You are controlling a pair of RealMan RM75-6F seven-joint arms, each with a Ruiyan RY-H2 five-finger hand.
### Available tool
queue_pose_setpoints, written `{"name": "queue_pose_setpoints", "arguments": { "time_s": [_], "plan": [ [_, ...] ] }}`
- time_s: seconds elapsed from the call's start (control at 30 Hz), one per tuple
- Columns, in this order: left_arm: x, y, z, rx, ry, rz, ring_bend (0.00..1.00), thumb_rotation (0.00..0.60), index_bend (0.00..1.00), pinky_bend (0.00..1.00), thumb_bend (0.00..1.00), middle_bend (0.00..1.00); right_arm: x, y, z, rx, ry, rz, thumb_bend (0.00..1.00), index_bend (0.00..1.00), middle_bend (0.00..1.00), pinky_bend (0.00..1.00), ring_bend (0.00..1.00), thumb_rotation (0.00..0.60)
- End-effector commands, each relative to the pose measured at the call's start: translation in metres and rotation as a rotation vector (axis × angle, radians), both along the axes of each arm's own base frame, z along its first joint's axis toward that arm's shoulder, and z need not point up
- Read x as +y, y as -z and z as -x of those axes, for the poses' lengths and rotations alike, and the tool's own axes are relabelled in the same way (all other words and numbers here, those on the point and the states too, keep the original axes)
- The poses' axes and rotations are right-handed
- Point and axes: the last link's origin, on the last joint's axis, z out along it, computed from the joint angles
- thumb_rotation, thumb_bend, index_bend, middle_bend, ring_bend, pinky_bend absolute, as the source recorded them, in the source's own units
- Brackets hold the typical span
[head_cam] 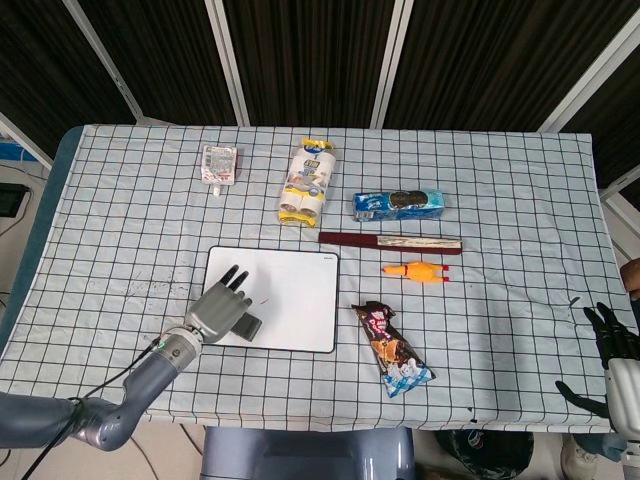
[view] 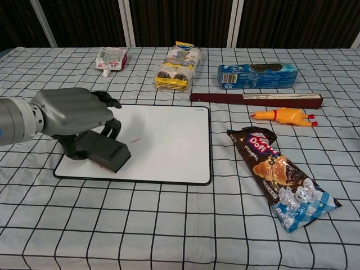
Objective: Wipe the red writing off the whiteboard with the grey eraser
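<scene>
The whiteboard (head_cam: 295, 290) (view: 169, 140) lies flat on the checked cloth, left of centre. My left hand (head_cam: 222, 310) (view: 70, 112) grips the grey eraser (head_cam: 246, 326) (view: 105, 152) and presses it on the board's near left corner. One small red mark (view: 135, 139) (head_cam: 265, 301) shows on the board just right of the hand; whatever lies under the hand and eraser is hidden. My right hand (head_cam: 612, 345) hangs off the table's right edge, its dark fingers apart with nothing in them; the chest view does not show it.
Beyond the board lie a white pouch (view: 111, 58), a pack of rolls (view: 179, 66), a blue biscuit box (view: 257, 75) and a dark red stick (view: 256, 99). To the right are a yellow rubber chicken (view: 283, 116) and a snack bag (view: 278, 177).
</scene>
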Motion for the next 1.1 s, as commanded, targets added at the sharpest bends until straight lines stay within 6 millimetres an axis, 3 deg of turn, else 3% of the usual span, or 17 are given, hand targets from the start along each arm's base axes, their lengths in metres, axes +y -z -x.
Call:
{"name": "queue_pose_setpoints", "arguments": {
  "time_s": [0.03, 0.43, 1.1],
  "plan": [
    [-0.007, 0.001, 0.001, -0.002, -0.001, 0.024, 0.00, 0.600, 0.42, 0.01, 0.30, 0.42, 0.000, 0.000, 0.000, 0.000, 0.001, 0.002, 0.13, 0.01, 0.04, 0.19, 0.14, 0.600],
    [-0.013, 0.001, -0.003, 0.015, 0.024, 0.032, 0.00, 0.600, 0.42, 0.01, 0.30, 0.42, 0.000, -0.001, 0.000, -0.003, 0.000, 0.005, 0.13, 0.01, 0.04, 0.19, 0.14, 0.600],
    [0.053, 0.016, -0.031, -0.005, -0.011, -0.108, 0.00, 0.600, 0.42, 0.01, 0.30, 0.42, -0.001, -0.001, 0.001, -0.009, 0.006, 0.002, 0.13, 0.01, 0.04, 0.19, 0.14, 0.600]
  ]
}}
